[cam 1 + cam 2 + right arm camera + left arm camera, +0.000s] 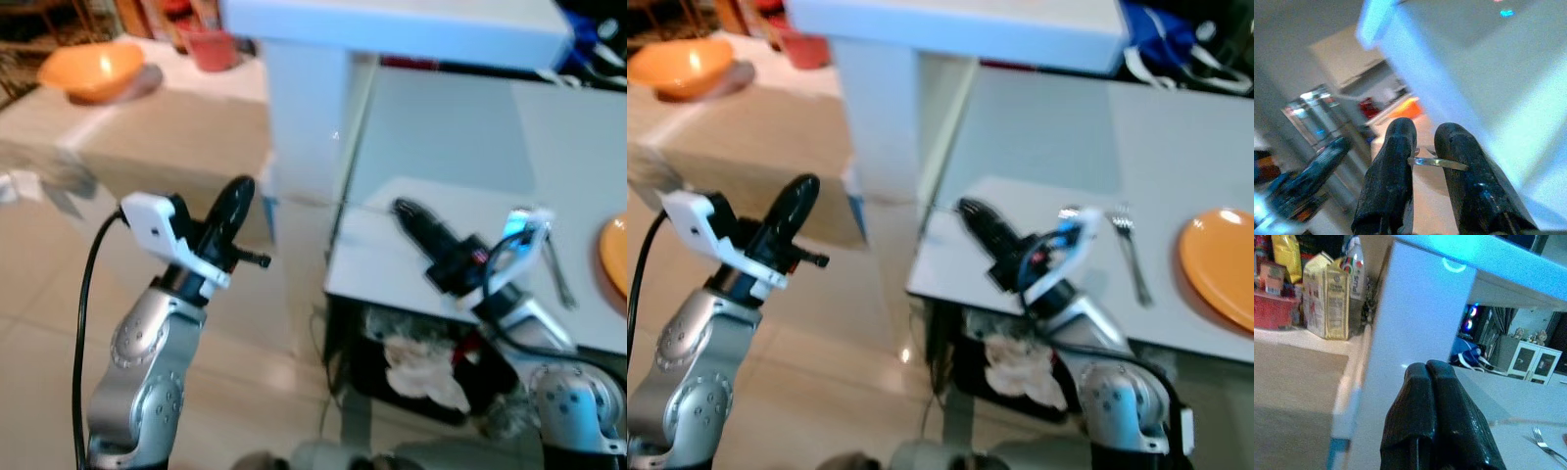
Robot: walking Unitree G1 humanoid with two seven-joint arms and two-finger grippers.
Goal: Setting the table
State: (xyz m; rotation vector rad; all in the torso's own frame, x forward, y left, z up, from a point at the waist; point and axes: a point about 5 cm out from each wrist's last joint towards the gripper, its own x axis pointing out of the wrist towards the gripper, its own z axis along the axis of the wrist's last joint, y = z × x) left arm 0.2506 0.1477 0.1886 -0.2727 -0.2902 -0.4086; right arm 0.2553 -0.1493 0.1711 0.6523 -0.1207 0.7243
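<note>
In the left eye view, the left tool (233, 201) is raised over the floor, to the left of the white table (392, 245), and it carries nothing. The right tool (411, 217) is above the near left corner of the table. A fork (558, 269) lies flat on the table to the right of this tool, and the edge of an orange plate (615, 255) is just beyond the fork. An orange bowl (90, 70) stands far away on another table at the back left.

In the right eye view, the fork (1133, 253) has its tines away from the robot and its handle toward it, so its long axis runs almost parallel to the side of the plate (1220, 266). The fork lies just beside the plate, on its left. The right arm is clearly the nearer one to both.

In the left wrist view, the two black fingers (1435, 421) are pressed together and empty. Some cartons (1327, 296) stand on a shelf behind.

In the right wrist view, the fingers (1393, 166) are a little apart, and a thin metal piece (1437, 162) is clamped between them. It seems to be cutlery, but which kind cannot be told. Probably it must go near the plate, which lies to the right of this tool.
</note>
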